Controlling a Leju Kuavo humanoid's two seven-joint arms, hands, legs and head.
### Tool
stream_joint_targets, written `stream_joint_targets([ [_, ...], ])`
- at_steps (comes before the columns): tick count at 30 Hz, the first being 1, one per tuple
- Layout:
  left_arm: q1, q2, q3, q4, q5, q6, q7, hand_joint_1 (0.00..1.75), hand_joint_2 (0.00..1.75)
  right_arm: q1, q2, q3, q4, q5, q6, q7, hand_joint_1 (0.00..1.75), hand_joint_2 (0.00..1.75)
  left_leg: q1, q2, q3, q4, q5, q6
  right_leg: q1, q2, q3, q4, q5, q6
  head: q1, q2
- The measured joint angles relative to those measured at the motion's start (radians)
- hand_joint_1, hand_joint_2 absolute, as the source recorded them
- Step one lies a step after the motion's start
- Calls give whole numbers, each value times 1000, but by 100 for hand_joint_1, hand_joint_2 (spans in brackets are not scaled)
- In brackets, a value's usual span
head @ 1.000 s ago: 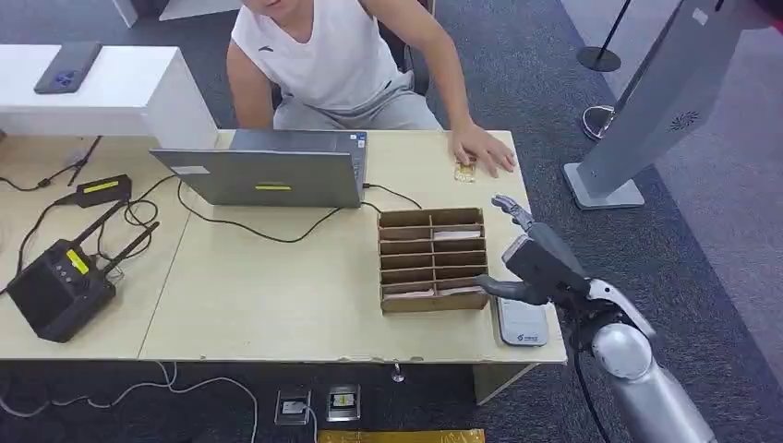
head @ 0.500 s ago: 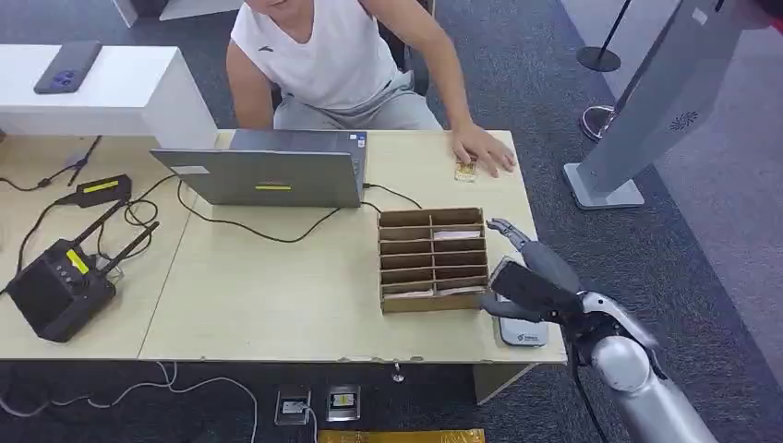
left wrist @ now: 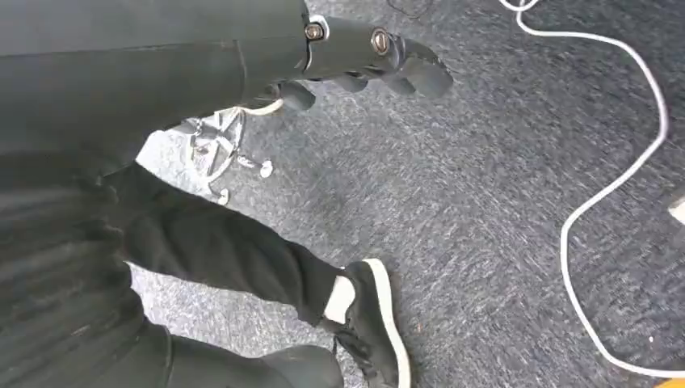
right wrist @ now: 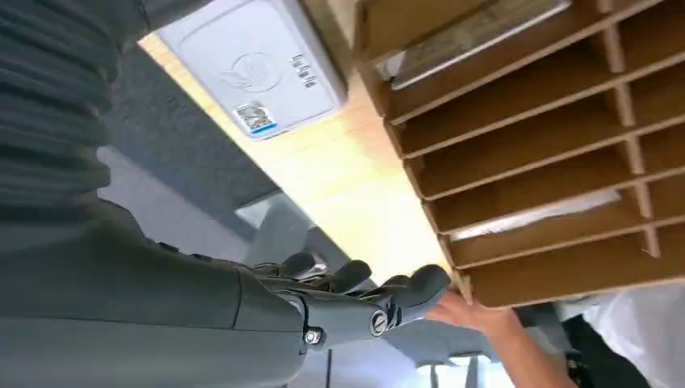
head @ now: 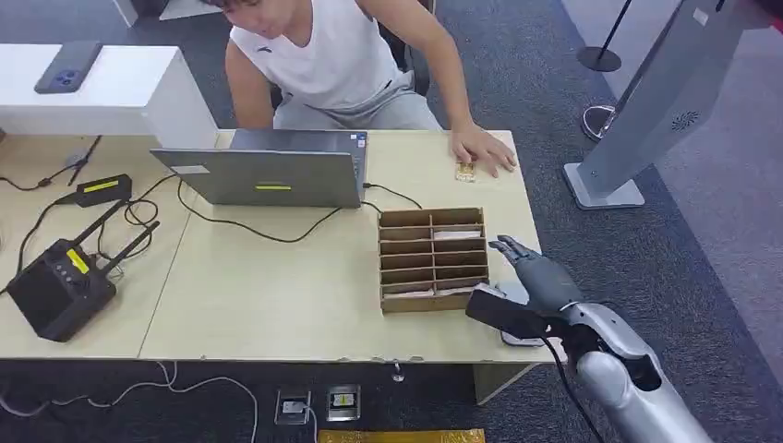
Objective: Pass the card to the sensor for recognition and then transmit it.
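Note:
A small gold-and-white card (head: pixel 465 172) lies on the far right of the table, touching the fingers of a seated person's hand (head: pixel 482 148). The white card sensor (right wrist: pixel 258 69) lies flat at the table's front right corner, beside a cardboard slot box (head: pixel 432 258). My right hand (head: pixel 538 281) hovers over the sensor (head: pixel 523 341) and hides most of it; its fingers are spread and hold nothing. In the right wrist view the fingers (right wrist: pixel 367 297) are slightly bent and empty. My left hand (left wrist: pixel 371 56) hangs over the carpet, loosely extended, holding nothing.
The slot box (right wrist: pixel 549 162) holds a few flat cards. A laptop (head: pixel 268 171) with a cable stands mid-table, and a black radio unit (head: pixel 57 284) sits at the left. A grey kiosk stand (head: pixel 646 101) is on the floor to the right. A person's leg and shoe (left wrist: pixel 371 323) are on the carpet.
My right hand has dropped and drawn back toward the table's front edge, from beside the slot box to over the sensor. The person has leaned forward a little.

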Motion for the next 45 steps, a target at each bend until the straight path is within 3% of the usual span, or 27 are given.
stream_joint_targets([
  [4,2,-3,2,0,0,15,0,0,175,0,0,8,0,62,-30,25,0,175,0,0,0,0,0,0,0,0,0,0,0,0,0,0],
  [14,-21,-11,11,0,-16,15,7,0,175,-8,19,17,1,160,-66,12,0,175,0,0,0,0,0,0,0,0,0,0,0,0,0,0],
  [26,-32,-20,21,0,-30,9,13,0,175,-3,81,48,32,164,-109,-22,0,175,0,0,0,0,0,0,0,0,0,0,0,0,0,0],
  [45,-47,-23,26,0,-58,-3,13,0,175,-1,100,95,68,121,-112,-62,0,175,0,0,0,0,0,0,0,0,0,0,0,0,0,0],
])
